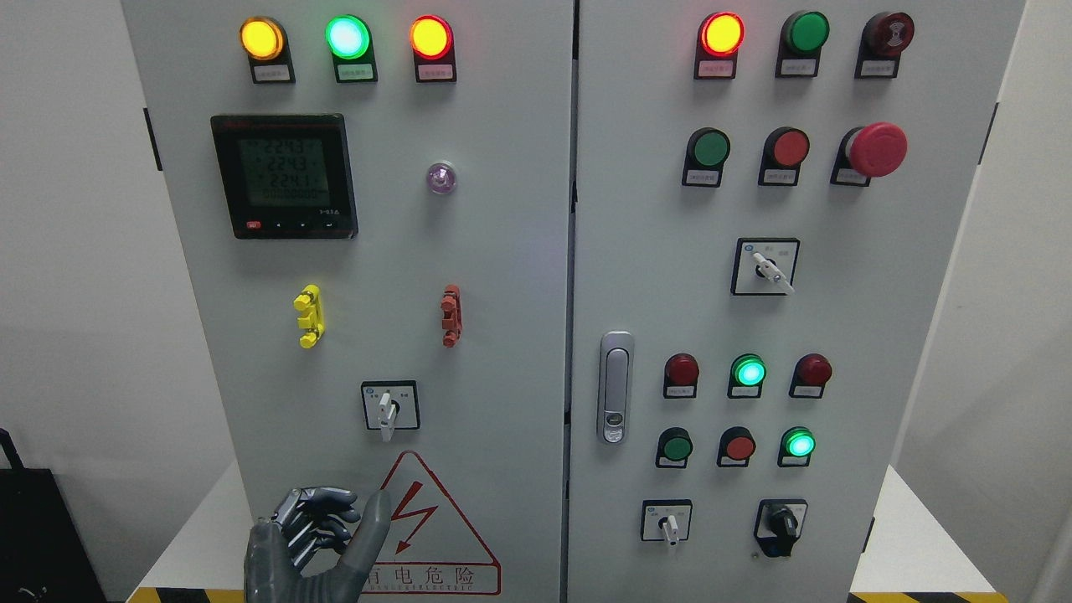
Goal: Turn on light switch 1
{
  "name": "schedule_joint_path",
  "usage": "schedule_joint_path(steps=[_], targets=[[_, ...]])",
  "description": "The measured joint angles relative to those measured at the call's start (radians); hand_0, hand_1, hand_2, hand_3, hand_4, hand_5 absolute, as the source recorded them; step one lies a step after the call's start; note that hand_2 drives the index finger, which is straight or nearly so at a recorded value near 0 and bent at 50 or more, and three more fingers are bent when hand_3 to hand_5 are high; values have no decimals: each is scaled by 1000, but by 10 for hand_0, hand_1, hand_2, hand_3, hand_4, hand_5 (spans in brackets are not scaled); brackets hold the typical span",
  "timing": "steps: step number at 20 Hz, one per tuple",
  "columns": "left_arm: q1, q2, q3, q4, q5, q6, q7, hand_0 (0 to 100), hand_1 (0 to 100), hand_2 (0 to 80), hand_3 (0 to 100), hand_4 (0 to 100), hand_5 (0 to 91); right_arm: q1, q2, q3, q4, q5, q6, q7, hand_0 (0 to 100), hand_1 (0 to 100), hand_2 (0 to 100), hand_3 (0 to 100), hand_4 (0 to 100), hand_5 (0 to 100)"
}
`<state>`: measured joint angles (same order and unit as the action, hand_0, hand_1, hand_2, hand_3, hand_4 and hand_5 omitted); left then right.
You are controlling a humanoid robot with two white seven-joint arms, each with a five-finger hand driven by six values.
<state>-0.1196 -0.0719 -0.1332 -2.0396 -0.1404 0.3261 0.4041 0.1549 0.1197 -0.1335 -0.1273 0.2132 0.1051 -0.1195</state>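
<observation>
Grey two-door electrical cabinet (pixel 502 251), seen head-on. Left hand (pixel 314 544) at the lower left, in front of the left door, fingers (pixel 322 512) curled inward, thumb (pixel 374 521) raised, holding nothing. Thumb tip overlapping the left edge of the red warning triangle (pixel 435 523). Right hand out of view.

Directly above the hand, well clear of the fingers: white-handled rotary switch (pixel 389 408) on a square plate, handle pointing down. No contact between fingers and switch. Which control counts as switch 1: cannot tell, labels too small to read.

Higher on the left door: yellow clip (pixel 308 316), red clip (pixel 450 315), digital meter (pixel 283 176) with lit green digits, three lit lamps in a row: amber lamp (pixel 261 38), green lamp (pixel 347 37), red-rimmed lamp (pixel 431 37).

Right door, far from the hand: door handle (pixel 615 387), rows of red and green buttons, red mushroom button (pixel 875 149), further rotary switches.
</observation>
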Motion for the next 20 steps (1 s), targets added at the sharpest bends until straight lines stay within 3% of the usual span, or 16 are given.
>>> schedule_joint_path(steps=[20], targets=[[-103, -21, -30, 23, -10, 91, 88, 7, 668, 545, 721, 784, 687, 0, 0, 0, 0, 0, 0, -1, 55, 0, 0, 0, 0, 0]])
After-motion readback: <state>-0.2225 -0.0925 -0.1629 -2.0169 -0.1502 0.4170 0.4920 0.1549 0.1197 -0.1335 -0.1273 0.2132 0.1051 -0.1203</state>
